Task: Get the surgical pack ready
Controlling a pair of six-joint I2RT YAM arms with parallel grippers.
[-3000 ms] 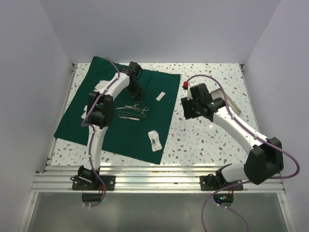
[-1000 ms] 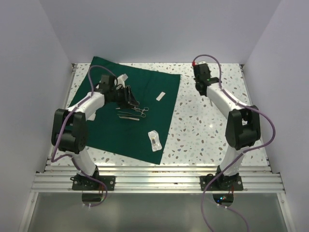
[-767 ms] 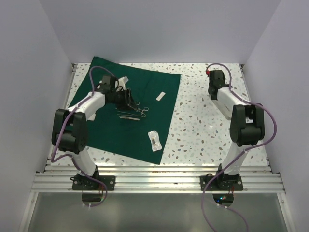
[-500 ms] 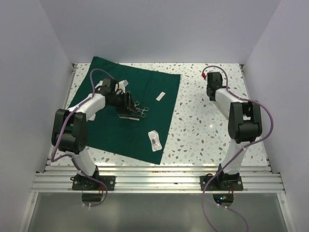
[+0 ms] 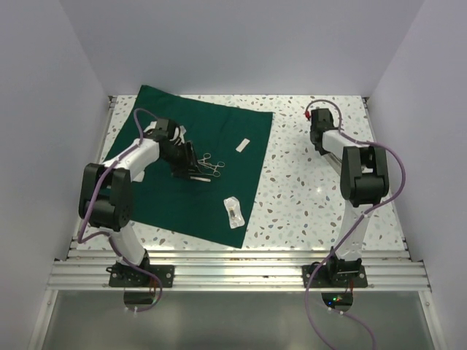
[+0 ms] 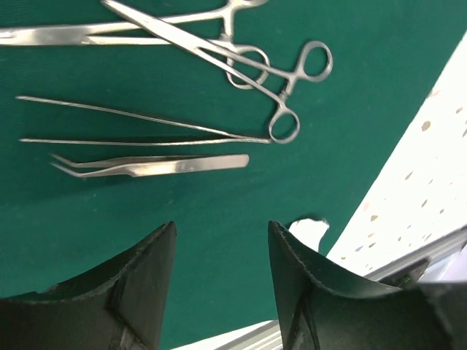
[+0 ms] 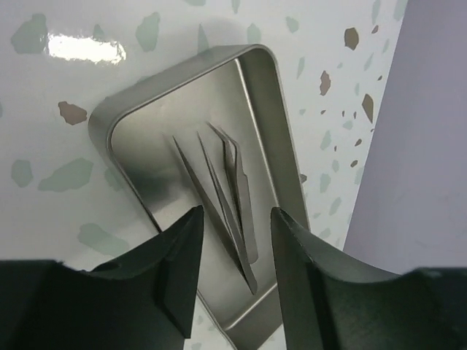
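Drape (image 6: 219, 211) beneath left fingers (image 6: 131, 292) (parted)

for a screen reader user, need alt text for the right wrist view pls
A shallow metal tray holding tweezers sits on a speckled white table. The right end effector hovers above the tray, open and empty.

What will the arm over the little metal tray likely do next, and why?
Probably lower the right gripper and close on the tweezers. Its fingers stand apart, empty, directly above them in the metal tray, while other steel instruments already lie on the green drape.
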